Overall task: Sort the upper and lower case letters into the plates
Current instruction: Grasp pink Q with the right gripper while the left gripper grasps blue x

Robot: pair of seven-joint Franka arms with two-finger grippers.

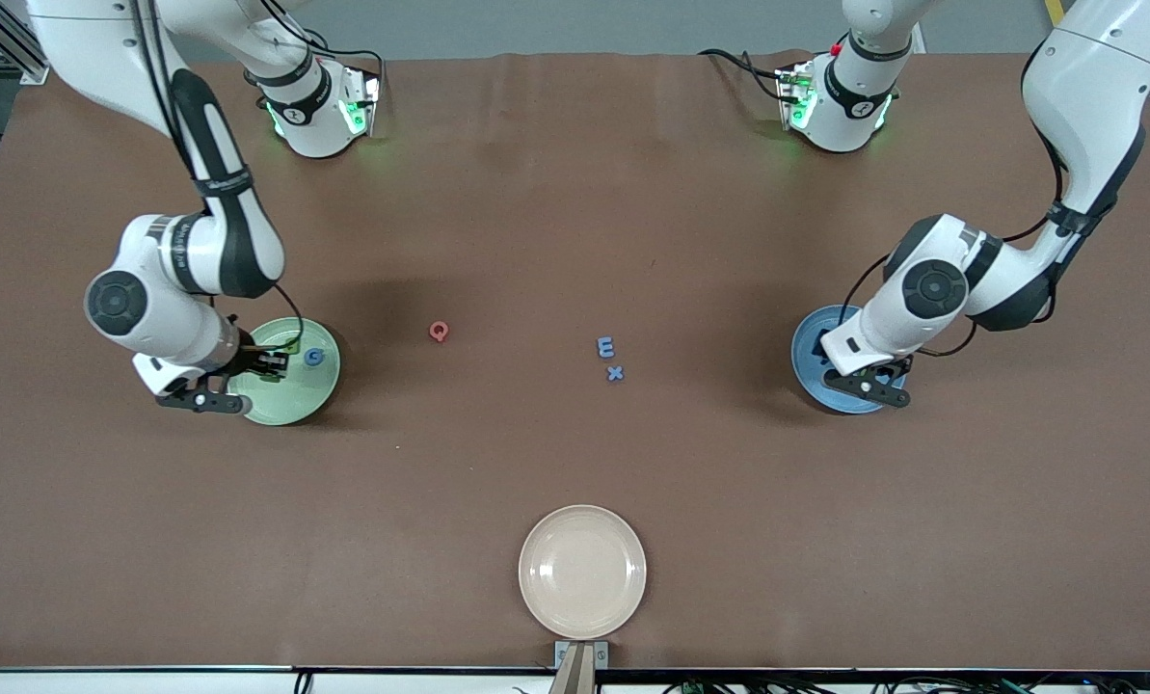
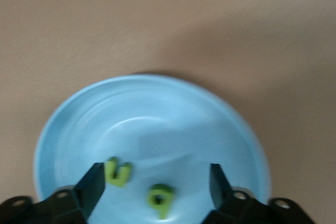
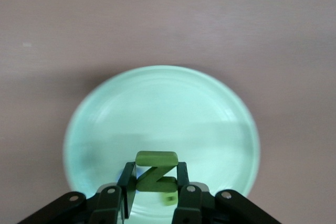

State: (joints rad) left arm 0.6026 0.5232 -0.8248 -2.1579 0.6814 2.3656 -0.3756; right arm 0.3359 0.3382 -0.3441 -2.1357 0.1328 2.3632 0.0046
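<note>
The left gripper point(image 2: 157, 182) hangs open over the blue plate point(image 2: 157, 124), two green letters point(image 2: 118, 172) lying below it. The right gripper point(image 3: 156, 179) clamps a green Z point(image 3: 155, 174) over the green plate point(image 3: 157, 114) (a blue letter point(image 1: 314, 357) lies there).

place: robotics lab | evidence: 2 Franka arms point(image 1: 199, 231) bolted to brown-covered table point(image 1: 575, 193)

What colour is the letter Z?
Green; the letter Z shows best in the right wrist view.
</note>
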